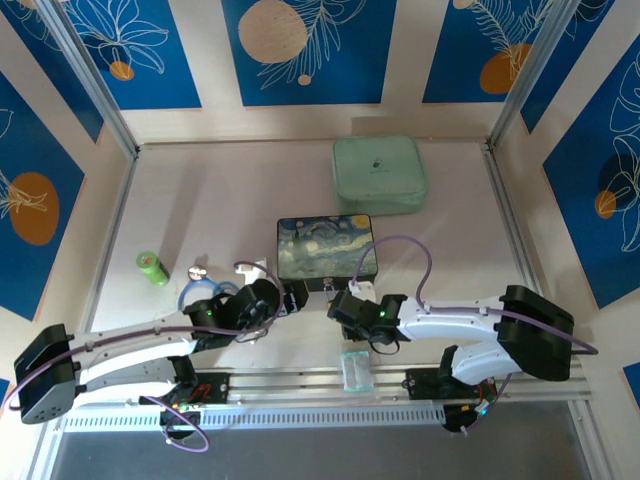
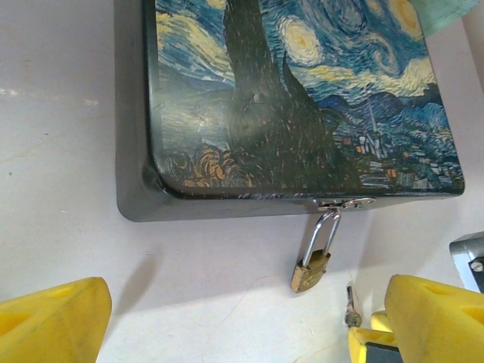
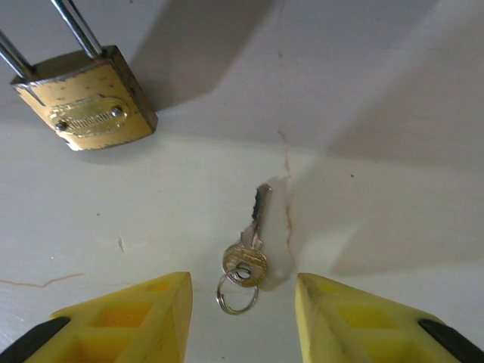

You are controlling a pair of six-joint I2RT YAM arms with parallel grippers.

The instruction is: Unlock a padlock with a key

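The right tool, open astride the flat key, could skid it along the surface instead of gripping.

The key lies flat on the white table, its head toward the right gripper. It sits between the two spread yellow fingers, touching neither. The padlock lies farther off to the left, apart from the key.
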